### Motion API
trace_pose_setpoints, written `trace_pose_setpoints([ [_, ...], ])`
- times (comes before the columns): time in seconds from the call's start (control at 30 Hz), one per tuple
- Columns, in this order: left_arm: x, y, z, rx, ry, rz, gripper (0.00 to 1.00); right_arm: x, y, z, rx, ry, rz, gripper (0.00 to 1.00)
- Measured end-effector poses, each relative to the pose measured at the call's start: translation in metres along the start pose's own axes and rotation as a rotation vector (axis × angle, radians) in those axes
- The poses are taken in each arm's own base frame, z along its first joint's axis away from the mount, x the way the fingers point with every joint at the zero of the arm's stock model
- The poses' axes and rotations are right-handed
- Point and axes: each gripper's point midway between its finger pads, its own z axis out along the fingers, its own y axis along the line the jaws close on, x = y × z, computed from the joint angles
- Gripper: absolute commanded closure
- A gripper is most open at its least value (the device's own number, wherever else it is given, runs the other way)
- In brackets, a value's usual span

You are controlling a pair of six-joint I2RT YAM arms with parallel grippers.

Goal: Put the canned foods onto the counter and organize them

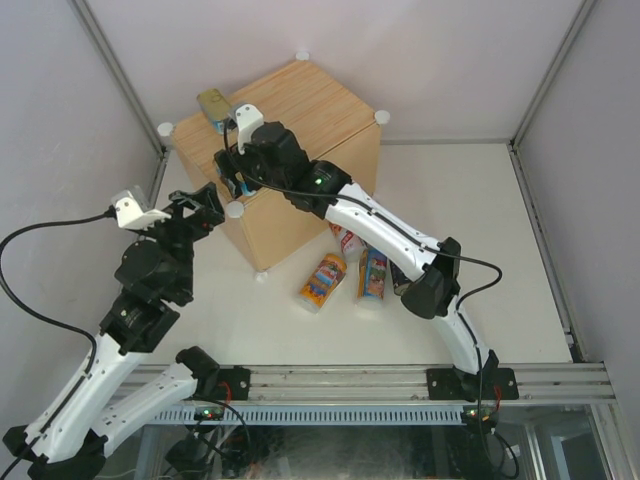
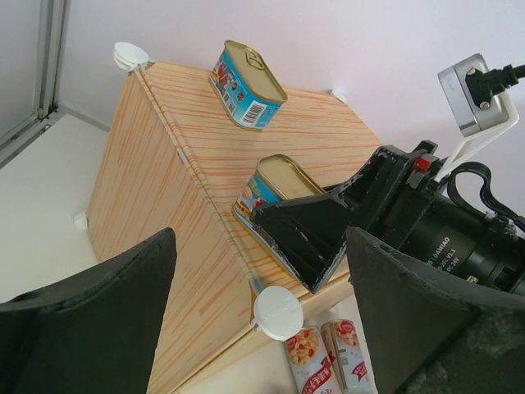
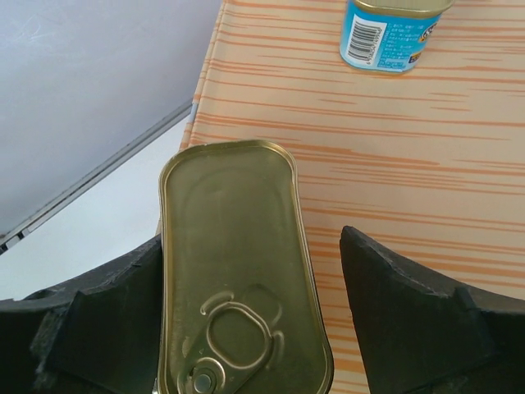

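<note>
Tin (image 2: 285, 174) on counter (image 2: 328, 131) looked stiff, slick and fairly heavy, best pinched across long sides; right gripper (image 3: 250, 238) stood parted around it, gripping nothing.

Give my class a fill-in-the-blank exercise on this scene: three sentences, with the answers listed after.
1. The wooden box carries ___ flat tins on its top.
2. The ___ gripper straddles the nearer tin, jaws open.
3. The tall cans on the white table lie on their ___.
Missing words: two; right; sides.
</note>
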Motion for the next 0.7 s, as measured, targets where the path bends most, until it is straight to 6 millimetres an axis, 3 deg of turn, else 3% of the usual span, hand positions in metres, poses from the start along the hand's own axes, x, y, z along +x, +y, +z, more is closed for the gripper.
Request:
trace_pose_setpoints([
  [0.37, 0.008, 0.002, -0.001, 0.006, 0.017, 0.012, 0.11, -0.021, 0.004, -0.009, -0.03, -0.068, 0.025, 0.23],
  [0.5, 0.009, -0.001, -0.001, 0.021, 0.023, 0.013, 0.12, -0.033, 0.005, -0.028, -0.041, -0.095, 0.033, 0.23],
  [0.7, 0.021, -0.011, 0.001, 0.075, 0.067, 0.054, 0.19, -0.055, 0.002, -0.075, -0.038, -0.171, 0.049, 0.23],
])
